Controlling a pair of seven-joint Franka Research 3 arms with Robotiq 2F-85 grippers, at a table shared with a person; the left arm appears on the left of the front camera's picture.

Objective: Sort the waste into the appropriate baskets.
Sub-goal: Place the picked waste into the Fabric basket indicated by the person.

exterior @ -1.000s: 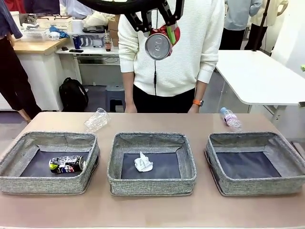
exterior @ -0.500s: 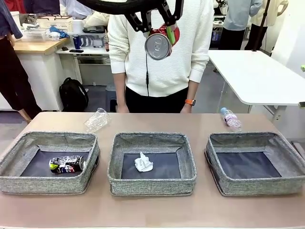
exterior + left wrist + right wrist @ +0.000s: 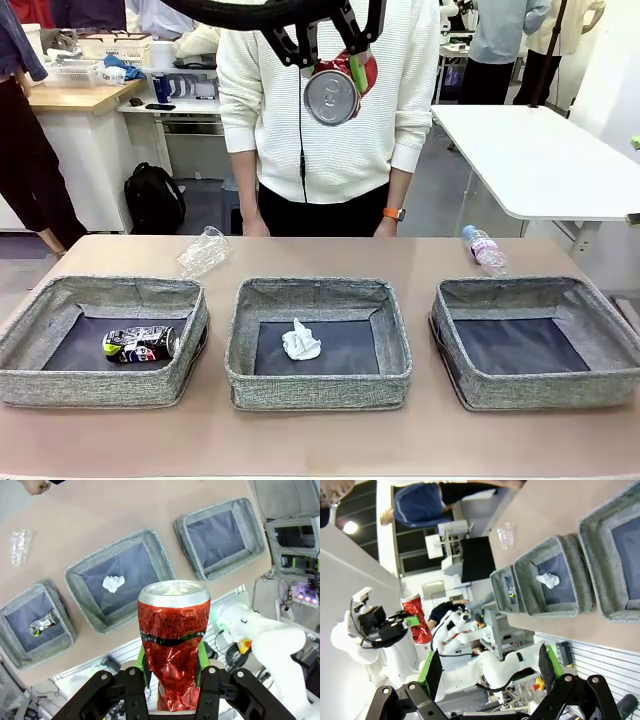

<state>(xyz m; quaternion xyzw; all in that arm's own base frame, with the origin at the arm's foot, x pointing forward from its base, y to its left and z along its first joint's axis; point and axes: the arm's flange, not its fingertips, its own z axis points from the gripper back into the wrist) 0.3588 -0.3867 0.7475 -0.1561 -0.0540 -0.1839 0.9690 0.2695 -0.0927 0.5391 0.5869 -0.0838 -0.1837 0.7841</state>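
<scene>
High above the table's near side, my left gripper [image 3: 334,68] is shut on a dented red can [image 3: 332,96]. In the left wrist view that gripper [image 3: 172,667] clamps the red can [image 3: 172,640] at its crumpled lower half. Three grey baskets stand in a row: the left basket [image 3: 100,388] holds a dark multicoloured can [image 3: 140,344], the middle basket [image 3: 318,390] a white paper ball [image 3: 300,340], and the right basket [image 3: 545,392] nothing. A clear plastic container [image 3: 203,250] and a pink-labelled bottle [image 3: 485,249] lie on the table behind the baskets. My right gripper [image 3: 490,672] stands open, holding nothing.
A person in a white sweater [image 3: 320,120] stands at the table's far edge, hands down by the edge. A white table [image 3: 540,160] stands at the back right. The strip of table in front of the baskets is narrow.
The person has shifted a little to the left behind the table. Both arms and the red can have stayed still.
</scene>
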